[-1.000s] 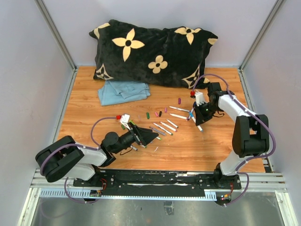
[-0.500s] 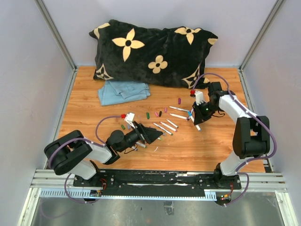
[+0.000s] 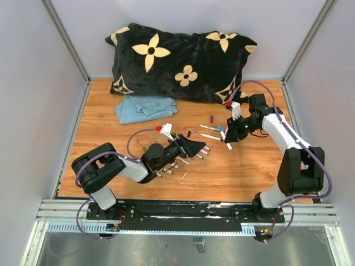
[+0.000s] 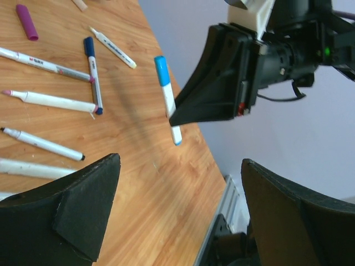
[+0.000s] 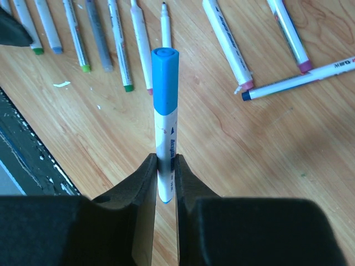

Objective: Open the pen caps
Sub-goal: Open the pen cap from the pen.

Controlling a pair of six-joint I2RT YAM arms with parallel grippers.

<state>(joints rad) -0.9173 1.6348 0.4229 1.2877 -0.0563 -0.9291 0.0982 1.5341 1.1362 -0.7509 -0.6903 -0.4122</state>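
Pillow [image 3: 183,61]: one, black with a cream flower print, at the far edge of the table [image 3: 249,177]. Blue cloth [image 3: 145,106]: one, folded, just in front of it.

Arms: two. The right gripper [image 5: 165,166] is clenched on the tail end of a white pen [image 5: 166,141]. It holds the pen off the wood at right of centre, and the blue cap [image 5: 165,72] points toward the other arm. The left gripper [image 4: 177,166] is released, with its jaws spread wide. It is near the cap but not touching it.

Step in hand, as I judge it: take this cap off.
- Bring the left jaws around the blue part only, not the white barrel.
- Centre the cap between them before closing.
- Pull straight along the pen's axis. The right grip sits far from the cap, so a sideways tug could swing the pen in the fingers.

Uncapped pens [image 5: 224,41]: about ten lying on the wood in the right wrist view, tips bare. One in the left wrist view looks dark blue at its end, and I cannot tell whether that is a cap.

Loose caps [image 3: 189,133]: at least five from above, in purple, pink, black and green.
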